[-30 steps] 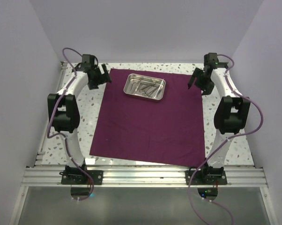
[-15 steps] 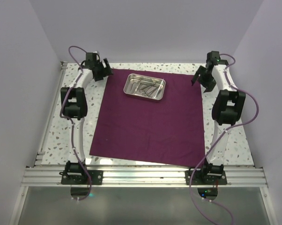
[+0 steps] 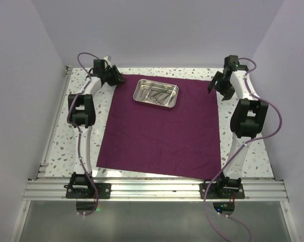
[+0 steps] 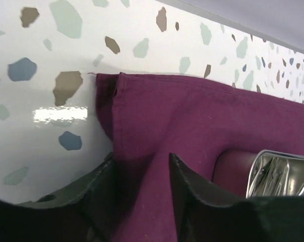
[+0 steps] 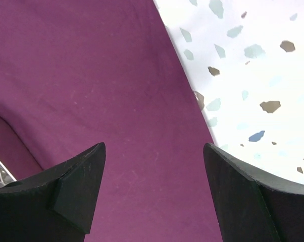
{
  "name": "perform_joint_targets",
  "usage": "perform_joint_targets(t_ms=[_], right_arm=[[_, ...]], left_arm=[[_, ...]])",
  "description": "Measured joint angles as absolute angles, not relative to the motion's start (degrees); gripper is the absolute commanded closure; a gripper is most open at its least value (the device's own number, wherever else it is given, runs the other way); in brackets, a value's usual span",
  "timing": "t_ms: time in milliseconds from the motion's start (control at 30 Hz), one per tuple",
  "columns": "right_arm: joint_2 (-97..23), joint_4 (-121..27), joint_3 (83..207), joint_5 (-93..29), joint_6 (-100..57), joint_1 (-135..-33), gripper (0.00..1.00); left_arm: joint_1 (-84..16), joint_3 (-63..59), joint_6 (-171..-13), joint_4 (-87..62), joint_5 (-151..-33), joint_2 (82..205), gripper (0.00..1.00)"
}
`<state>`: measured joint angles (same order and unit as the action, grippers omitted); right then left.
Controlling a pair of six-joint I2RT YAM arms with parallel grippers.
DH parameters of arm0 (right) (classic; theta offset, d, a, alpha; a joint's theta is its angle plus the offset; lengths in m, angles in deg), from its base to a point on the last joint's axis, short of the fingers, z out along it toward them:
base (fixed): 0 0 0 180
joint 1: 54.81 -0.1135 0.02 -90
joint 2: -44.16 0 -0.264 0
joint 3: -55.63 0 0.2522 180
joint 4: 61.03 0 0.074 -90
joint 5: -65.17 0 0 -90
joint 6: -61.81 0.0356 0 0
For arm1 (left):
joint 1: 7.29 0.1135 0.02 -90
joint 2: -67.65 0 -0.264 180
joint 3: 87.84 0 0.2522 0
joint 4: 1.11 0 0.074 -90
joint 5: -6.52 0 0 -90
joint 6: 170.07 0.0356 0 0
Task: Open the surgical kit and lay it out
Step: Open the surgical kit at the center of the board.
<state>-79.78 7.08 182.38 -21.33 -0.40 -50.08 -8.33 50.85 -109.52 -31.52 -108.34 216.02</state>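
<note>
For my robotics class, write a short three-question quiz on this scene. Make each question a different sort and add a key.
1. True or false: the steel tray sits at the near end of the cloth wrap.
2. What lies between the fingers of the left gripper? A: cloth wrap; B: scissors; C: nothing.
3. Fill in: over the cloth wrap's edge, the jaws of the right gripper stand ____.
Key: 1 false; 2 A; 3 open.

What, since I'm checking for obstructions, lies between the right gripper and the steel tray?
Only bare maroon cloth; nothing else sits between the right gripper and the steel tray. The top external view shows this.
</note>
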Motion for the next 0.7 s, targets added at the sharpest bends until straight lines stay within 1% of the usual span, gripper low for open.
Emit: perform_joint_targets(t_ms=[33,67,100,300,500,667,700], right_arm=[[-79.4,7.1,181.7,-21.3,-0.5,-50.1,0.18],[-79.0,7.0,180.7,-21.3,-0.6,-50.1,0.18],[-78.6,6.9,179.8,-21.3,-0.7,-50.1,0.18],[-75.8,6.8,174.1,-21.3,-1.3,-50.1,0.18],[-73.5,6.4,172.7,-21.3,-1.9,-50.1,0.18],[-71.2,5.5,171.3,-21.3,-2.3,-50.1,0.18],[-71.0,5.4,171.1,-21.3,-2.3,-50.1,0.19]], left_arm=[[-8.5,50.6,-109.5,-31.3,-108.9,216.0,0.82],[-8.6,50.4,-109.9,-31.5,-109.1,216.0,0.97],[-8.7,50.1,-109.8,-32.0,-109.2,216.2,1.00],[-8.9,49.4,-110.7,-32.0,-108.5,216.0,1.00],[-7.9,44.3,-110.9,-32.5,-105.1,212.3,1.00],[-5.2,41.5,-110.7,-34.2,-104.0,210.0,1.00],[-4.6,41.2,-110.5,-34.6,-104.0,209.8,0.79]])
